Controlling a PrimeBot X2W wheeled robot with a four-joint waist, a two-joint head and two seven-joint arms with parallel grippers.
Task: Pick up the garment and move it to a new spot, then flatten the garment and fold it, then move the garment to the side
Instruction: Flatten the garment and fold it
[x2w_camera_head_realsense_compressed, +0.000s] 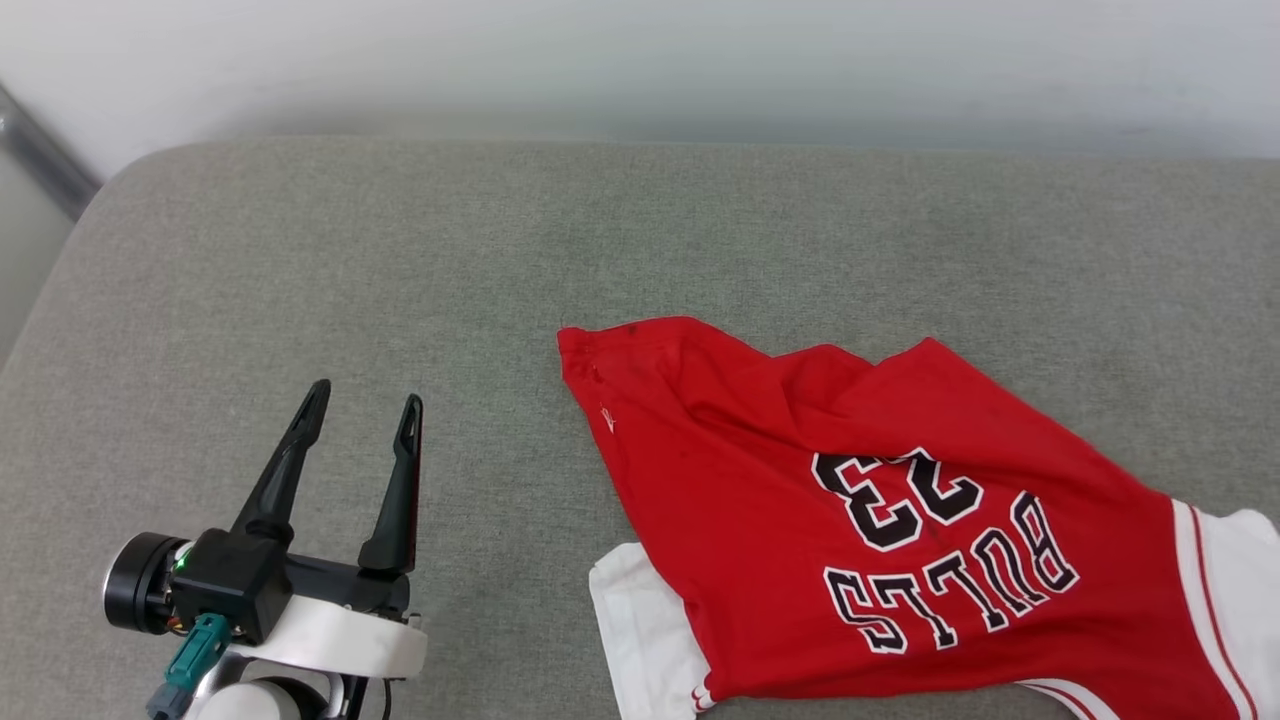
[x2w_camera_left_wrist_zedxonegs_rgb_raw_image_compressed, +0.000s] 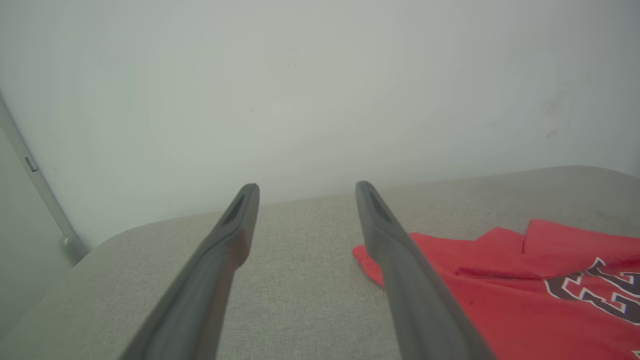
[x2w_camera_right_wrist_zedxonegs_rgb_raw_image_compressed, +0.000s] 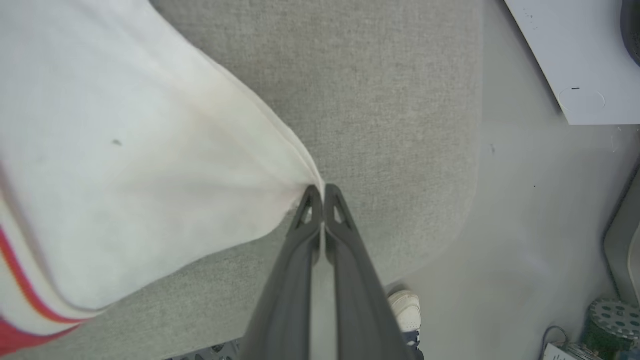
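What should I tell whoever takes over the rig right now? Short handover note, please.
Right gripper: shut on the white sleeve edge of the garment.
Left gripper: open, empty, over the grey cushion, left of the garment.
Garment: rumpled on the cushion's right half, print up.
Done: sleeve gripped.
Left: flatten, fold, move aside.

- The tabletop is padded and covered in grey woven cloth, with rounded corners. Its far edge runs along a pale wall.
- The garment lies on its right half towards the near edge, red and rumpled, with the black "BULLS 23" print facing up.
- A white sleeve rests flat on the cloth at the garment's near left corner.
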